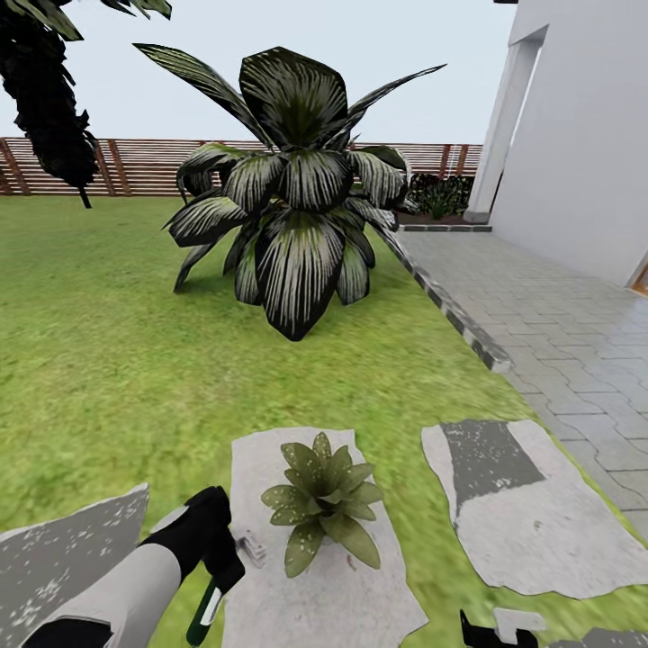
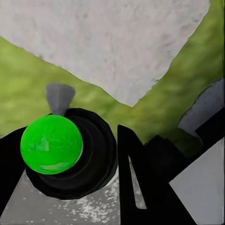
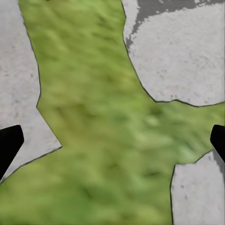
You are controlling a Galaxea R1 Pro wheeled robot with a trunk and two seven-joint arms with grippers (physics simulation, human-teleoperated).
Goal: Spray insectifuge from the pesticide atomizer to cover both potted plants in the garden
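Lawn (image 1: 99, 360), three grey stepping stones, left to right. Left end effector (image 1: 219, 576) grips one dark-green spray bottle (image 1: 203, 616), which hangs below it over the grass left of the middle stone (image 1: 342, 603). One small potted plant (image 1: 322, 504) sits on that stone, just right of the bottle. Right end effector (image 3: 112, 140) is spread wide above grass.

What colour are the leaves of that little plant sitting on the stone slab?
Olive green with pale speckles; the potted plant shows best in the head view.
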